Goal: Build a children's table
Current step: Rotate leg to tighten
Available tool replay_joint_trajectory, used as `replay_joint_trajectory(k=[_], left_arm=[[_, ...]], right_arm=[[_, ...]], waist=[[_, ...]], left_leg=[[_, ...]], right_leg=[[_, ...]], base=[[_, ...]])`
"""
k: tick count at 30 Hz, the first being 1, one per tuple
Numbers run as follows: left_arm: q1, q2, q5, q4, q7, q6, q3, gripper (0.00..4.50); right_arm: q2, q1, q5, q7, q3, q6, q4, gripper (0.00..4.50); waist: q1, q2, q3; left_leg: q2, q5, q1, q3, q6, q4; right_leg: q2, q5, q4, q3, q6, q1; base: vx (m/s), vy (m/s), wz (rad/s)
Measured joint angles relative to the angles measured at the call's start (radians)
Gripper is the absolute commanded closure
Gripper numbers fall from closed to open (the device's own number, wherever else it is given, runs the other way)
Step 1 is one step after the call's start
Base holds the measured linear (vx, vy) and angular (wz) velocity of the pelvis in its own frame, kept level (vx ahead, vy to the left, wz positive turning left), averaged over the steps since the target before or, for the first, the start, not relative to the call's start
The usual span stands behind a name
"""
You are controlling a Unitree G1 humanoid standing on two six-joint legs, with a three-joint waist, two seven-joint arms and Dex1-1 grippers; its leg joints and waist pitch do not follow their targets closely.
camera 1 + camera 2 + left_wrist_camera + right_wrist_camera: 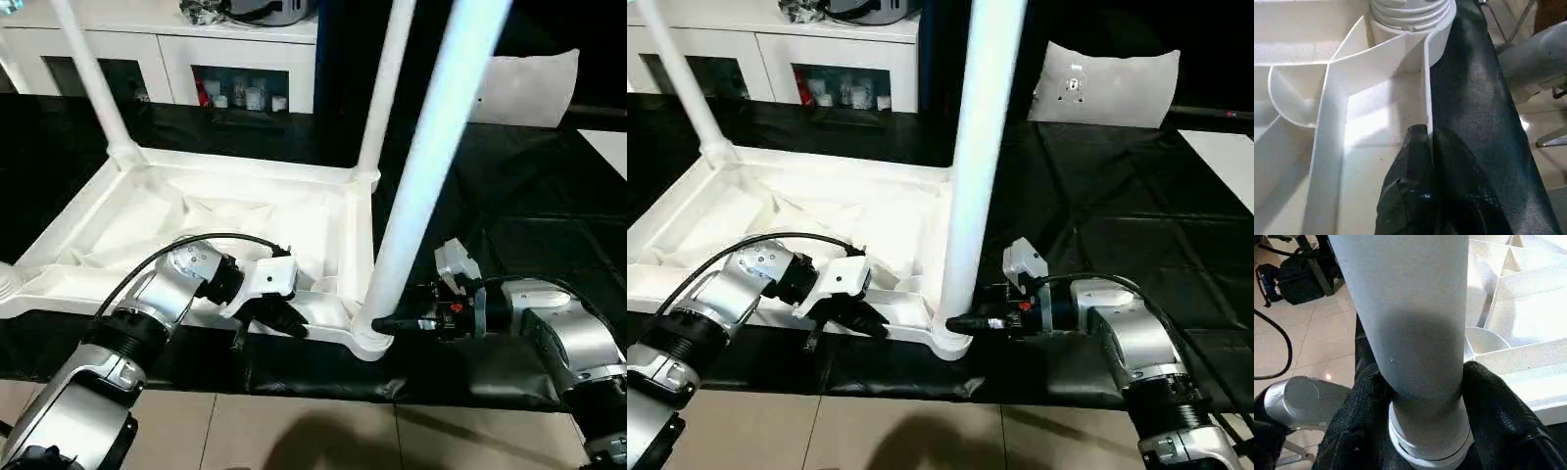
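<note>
The table top (245, 220) lay upside down on a black cloth (509, 215), three legs standing up from its corner sockets. The right gripper (1425, 406) had its fingers (1498, 411) closed around the base of the near leg (416, 186). The left gripper (279, 318) was pinched shut on the top's near rim (1427, 98).

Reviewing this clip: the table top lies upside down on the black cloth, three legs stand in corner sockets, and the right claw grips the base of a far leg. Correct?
Not quite. The right claw is closed on the base of the near leg, the one in the near corner socket, not a far one. The right wrist view shows its fingers on either side of that leg. The table top does lie underside up on the black cloth, with three legs standing.
</note>
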Motion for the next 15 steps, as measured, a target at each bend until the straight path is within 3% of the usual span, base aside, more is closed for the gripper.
replay_joint_trajectory(k=[7,15], left_arm=[[-0.022,-0.039,0.011,0.024,0.104,0.130,0.036,4.50],[-0.063,-0.159,0.031,0.073,0.381,0.294,0.100,4.50]], right_arm=[[0.070,0.021,-0.022,-0.198,-0.037,0.072,-0.049,2.59],[0.230,-0.035,-0.129,-0.623,-0.116,0.199,-0.059,2.59]], waist=[[-0.007,0.000,0.000],[-0.057,0.001,0.000]], left_leg=[[0.000,0.003,0.001,0.000,-0.005,0.000],[-0.001,0.002,0.000,0.000,-0.003,0.000]], right_leg=[[0.000,0.004,-0.001,0.000,0.000,0.001],[0.001,0.013,-0.015,0.000,0.004,0.006]], base=[[0.000,0.000,0.00],[0.000,0.000,0.00]])
